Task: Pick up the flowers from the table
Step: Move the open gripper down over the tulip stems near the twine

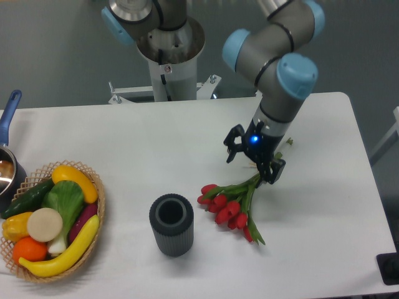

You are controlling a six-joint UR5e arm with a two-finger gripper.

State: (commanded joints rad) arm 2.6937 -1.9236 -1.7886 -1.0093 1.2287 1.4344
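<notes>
The flowers (229,208), a bunch of red tulips with green stems, lie on the white table (156,143) right of centre, blooms toward the front and stems pointing back-right. My gripper (252,166) hangs well above the stems and hides the tied part. Its two black fingers are spread, both still higher than the stems, with nothing clamped between them. The stem tips (287,143) peek out behind the wrist.
A dark grey ribbed cup (171,224) stands left of the blooms. A wicker basket (93,205) of toy vegetables sits at the front left, with a blue-handled pot (9,156) behind it. The robot base (168,50) rises at the back edge.
</notes>
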